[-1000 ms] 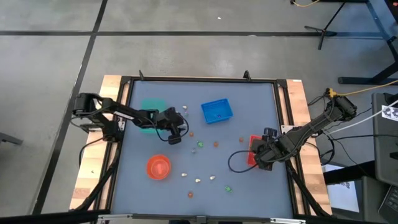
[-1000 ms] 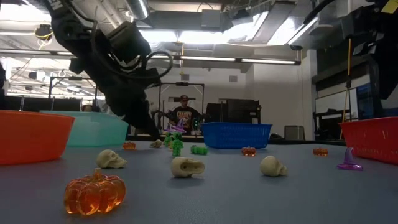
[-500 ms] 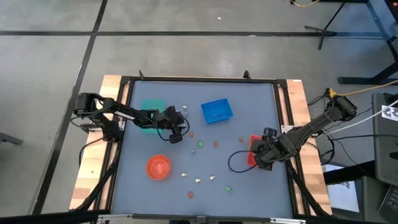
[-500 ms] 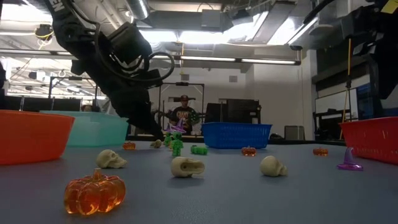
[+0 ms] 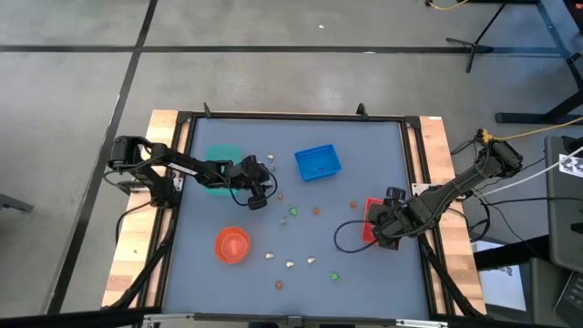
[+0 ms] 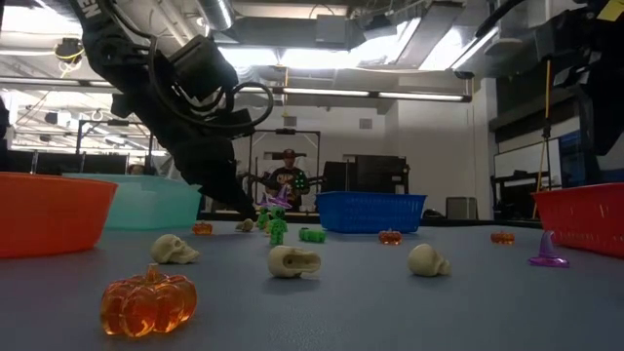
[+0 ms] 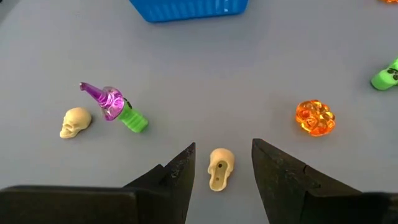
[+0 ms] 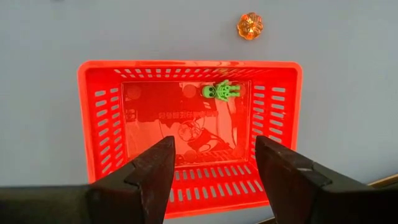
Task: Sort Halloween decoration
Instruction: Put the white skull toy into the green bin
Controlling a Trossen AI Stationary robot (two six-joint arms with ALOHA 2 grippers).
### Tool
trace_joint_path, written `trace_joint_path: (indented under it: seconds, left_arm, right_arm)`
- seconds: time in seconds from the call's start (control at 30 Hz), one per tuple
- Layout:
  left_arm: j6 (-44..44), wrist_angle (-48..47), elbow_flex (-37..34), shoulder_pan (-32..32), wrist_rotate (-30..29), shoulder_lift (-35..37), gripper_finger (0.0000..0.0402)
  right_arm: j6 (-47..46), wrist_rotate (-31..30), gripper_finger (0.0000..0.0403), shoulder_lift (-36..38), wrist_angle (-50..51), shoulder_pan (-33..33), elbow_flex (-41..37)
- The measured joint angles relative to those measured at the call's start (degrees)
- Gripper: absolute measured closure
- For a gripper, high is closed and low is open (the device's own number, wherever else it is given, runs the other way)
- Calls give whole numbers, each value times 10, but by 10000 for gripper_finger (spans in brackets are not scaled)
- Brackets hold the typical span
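Between left claw (image 7: 222, 163) spread tips: cream skull (image 7: 219, 168) | right claw (image 8: 214, 158) spread, wrist-only: green figure (image 8: 221, 91) inside red tray (image 8: 99, 106)

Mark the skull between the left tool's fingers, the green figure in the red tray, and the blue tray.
skull (image 7: 219, 168), left wrist view, middle of its cream body
green figure (image 8: 221, 91), right wrist view, its torso
blue tray (image 5: 317, 162), high view, its floor

Orange pumpkin trinket (image 6: 148, 301) nearest, three cream skulls (image 6: 293, 261) behind, dark arm (image 6: 175, 102) upper left.
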State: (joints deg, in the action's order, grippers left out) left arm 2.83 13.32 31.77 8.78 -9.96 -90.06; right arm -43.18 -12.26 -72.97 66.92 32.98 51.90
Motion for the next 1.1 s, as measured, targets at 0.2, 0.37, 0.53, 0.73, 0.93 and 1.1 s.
trace_joint_path:
  seconds: [0.2, 0.37, 0.53, 0.73, 0.93, 1.1]
  left_arm:
    - [0, 1, 0, 2, 0, -9, 258]
    - [1, 8, 0, 10, 1, -42, 258]
    - [2, 11, 1, 14, 7, -50, 258]
    - [2, 10, 1, 13, 7, -50, 268]
    - [1, 8, 1, 13, 7, -51, 296]
    - [0, 6, 1, 13, 8, -51, 315]
  right_arm:
    - [0, 1, 182, 0, 0, 0, 0]
    - [0, 2, 182, 0, -3, 0, 0]
    - [0, 2, 182, 0, -15, 0, 0]
    - [0, -1, 182, 0, -17, 0, 0]
    - [0, -1, 182, 0, -17, 0, 0]
    - [0, -1, 182, 0, -20, 0, 0]
